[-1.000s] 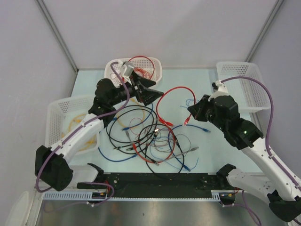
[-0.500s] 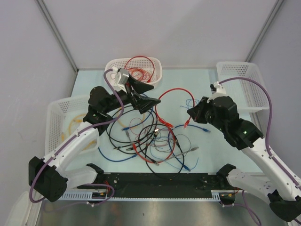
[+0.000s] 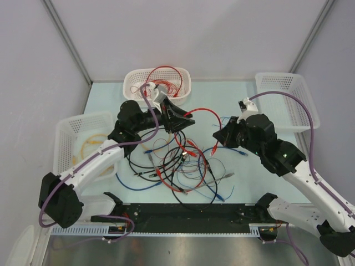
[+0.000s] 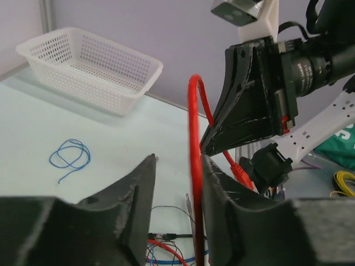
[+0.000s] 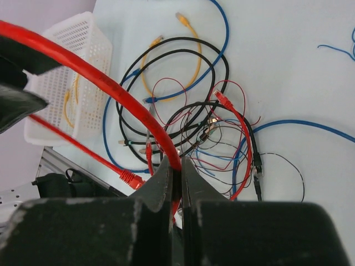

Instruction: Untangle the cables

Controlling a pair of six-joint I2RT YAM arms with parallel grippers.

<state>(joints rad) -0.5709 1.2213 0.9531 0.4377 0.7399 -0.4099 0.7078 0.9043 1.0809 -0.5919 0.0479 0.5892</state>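
Cables [image 3: 183, 163], red strand [image 5: 111, 90] partly hidden by right end effector [image 5: 176, 178]

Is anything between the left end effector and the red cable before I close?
Nothing visible. The red cable runs between the open jaws of the left end effector, nearer one side. The right end effector is shut on it just beyond.
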